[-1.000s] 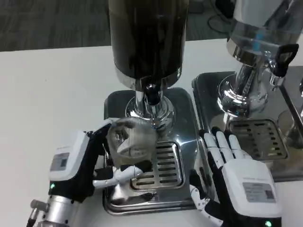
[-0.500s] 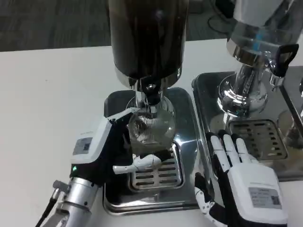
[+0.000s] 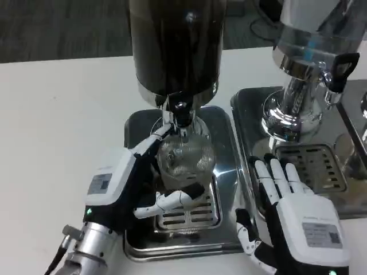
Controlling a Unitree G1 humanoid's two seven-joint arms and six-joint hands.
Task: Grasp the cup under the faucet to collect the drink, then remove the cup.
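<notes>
While labels blur unreadably, left robot hand (image 3: 135,186) releases cup (image 3: 184,156).

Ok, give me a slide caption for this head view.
Left hand lets go of a clear cup under the dark dispenser's faucet; right hand rests open beside the tray.

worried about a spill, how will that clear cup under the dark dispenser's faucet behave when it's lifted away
The cup looks like thin clear ribbed plastic, so it probably flexes if the left robot hand squeezes hard. It seems light, so likely tips easily. The ribs may help against slipping. The drip tray would probably catch small spills.
</notes>
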